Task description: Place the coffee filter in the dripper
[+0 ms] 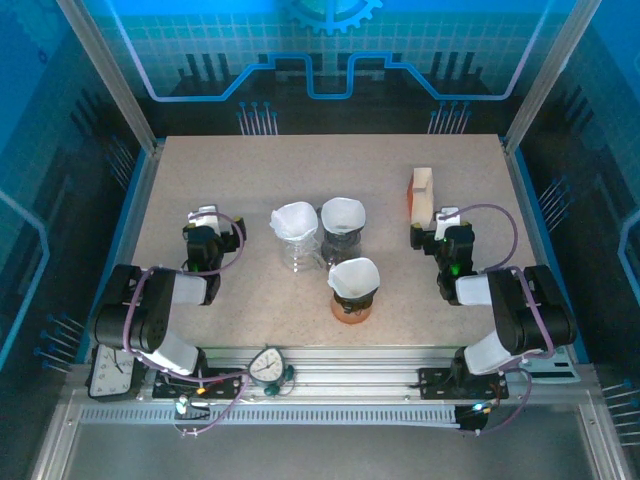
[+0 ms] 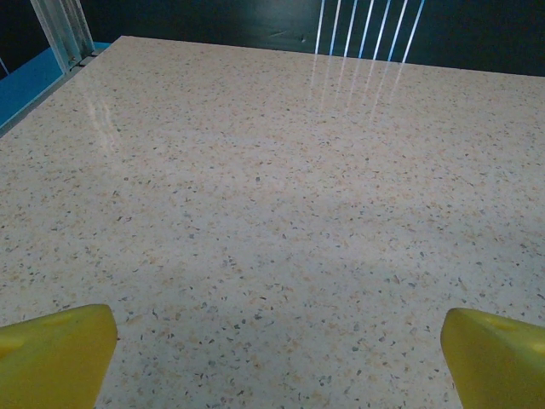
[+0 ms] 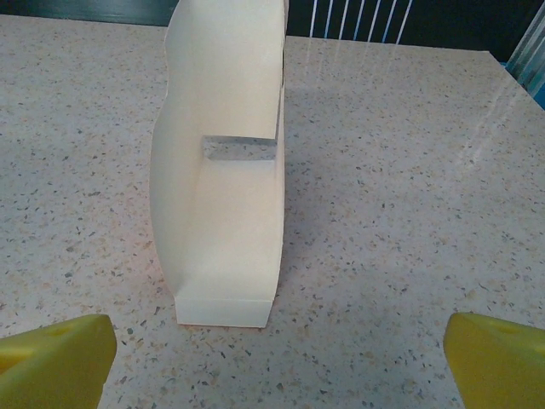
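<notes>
Three drippers stand mid-table, each with a white paper coffee filter sitting in its mouth: a clear dripper (image 1: 295, 240), a dark dripper (image 1: 342, 232) and an orange dripper (image 1: 353, 295). The filter (image 1: 354, 272) in the orange one is the nearest to the arms. My left gripper (image 1: 205, 214) hovers at the left, open over bare tabletop, its yellow fingertips (image 2: 53, 354) wide apart. My right gripper (image 1: 447, 217) is open too, just short of a cream filter holder (image 3: 226, 170), with nothing between its fingertips (image 3: 498, 362).
The cream and orange holder (image 1: 422, 195) stands upright at the right, in front of my right gripper. The speckled tabletop (image 1: 250, 170) ends at metal frame posts and blue walls at the back, left and right. Open room lies behind the drippers.
</notes>
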